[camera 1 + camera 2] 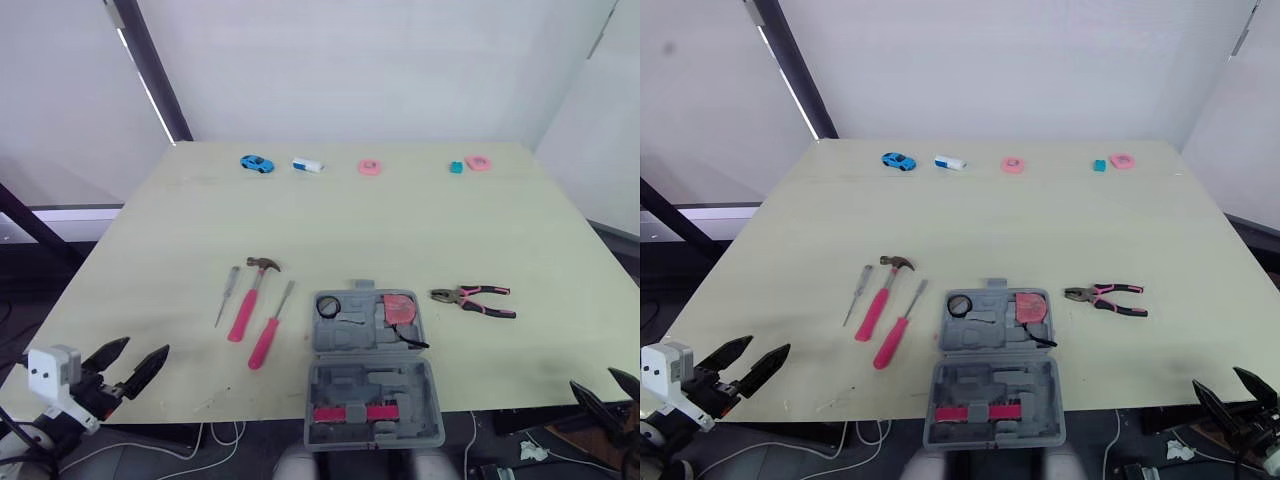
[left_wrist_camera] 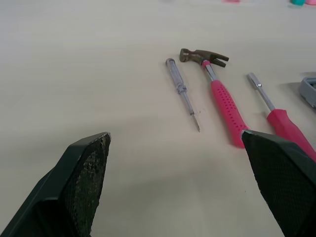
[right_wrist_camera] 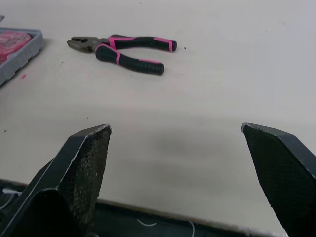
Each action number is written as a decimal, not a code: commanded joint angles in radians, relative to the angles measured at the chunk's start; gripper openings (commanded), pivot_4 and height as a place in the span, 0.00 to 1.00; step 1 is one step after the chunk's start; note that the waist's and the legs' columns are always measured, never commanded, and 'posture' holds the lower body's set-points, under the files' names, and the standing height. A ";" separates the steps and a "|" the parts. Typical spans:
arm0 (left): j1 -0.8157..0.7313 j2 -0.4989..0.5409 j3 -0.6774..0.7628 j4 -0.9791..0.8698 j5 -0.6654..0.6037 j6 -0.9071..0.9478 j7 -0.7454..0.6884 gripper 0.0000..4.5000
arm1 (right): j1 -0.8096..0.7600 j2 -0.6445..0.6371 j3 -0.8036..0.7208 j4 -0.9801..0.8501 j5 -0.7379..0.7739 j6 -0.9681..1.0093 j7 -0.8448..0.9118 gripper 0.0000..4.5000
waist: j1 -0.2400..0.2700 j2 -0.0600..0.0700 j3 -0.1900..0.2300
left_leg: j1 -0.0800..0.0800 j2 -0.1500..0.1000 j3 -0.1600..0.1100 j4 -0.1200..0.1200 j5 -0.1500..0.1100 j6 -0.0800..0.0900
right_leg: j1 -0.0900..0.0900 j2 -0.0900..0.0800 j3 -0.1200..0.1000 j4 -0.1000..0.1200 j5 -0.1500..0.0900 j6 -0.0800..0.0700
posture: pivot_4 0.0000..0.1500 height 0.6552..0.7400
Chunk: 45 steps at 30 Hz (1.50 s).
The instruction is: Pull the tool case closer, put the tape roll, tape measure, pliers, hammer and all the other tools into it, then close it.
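Now the tool case (image 1: 372, 370) lies open at the near edge of the table (image 1: 400, 220). The pliers (image 1: 475, 299) are near its right side, and the hammer (image 1: 250, 295), red screwdriver (image 1: 271, 327) and thin screwdriver (image 1: 227, 295) lie to its left. The left gripper (image 1: 145, 346) and right gripper (image 1: 594, 380) hang low by that edge, fingers spread wide. The pliers look a fair start for the right arm: it should close across both handles at mid-length. The pale tabletop looks smooth, and white walls stand behind.
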 commanded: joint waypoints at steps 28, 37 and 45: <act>-0.106 0.183 -0.235 -0.502 -0.113 0.189 -0.208 1.00 | -0.788 -0.229 0.551 0.193 -0.337 0.138 0.146 0.99 | 0.001 0.000 0.003 | -0.001 -0.005 -0.001 0.002 0.003 0.006 | 0.003 0.010 -0.003 0.001 0.003 -0.004 | 1.00 0.99; -0.129 0.190 -0.247 -0.530 -0.116 0.210 -0.209 1.00 | -1.024 -0.161 0.687 0.350 -0.434 0.138 0.206 0.99 | -0.002 0.001 0.003 | -0.001 -0.005 0.001 0.003 0.003 0.006 | 0.003 0.010 -0.003 0.001 0.003 -0.004 | 1.00 0.99; -0.143 0.171 -0.261 -0.540 -0.118 0.221 -0.201 1.00 | -1.087 -0.182 0.736 0.394 -0.501 0.158 0.243 0.99 | 0.000 0.001 0.004 | -0.001 -0.005 0.003 0.003 0.003 0.006 | 0.004 0.010 -0.004 0.001 0.003 -0.004 | 1.00 0.99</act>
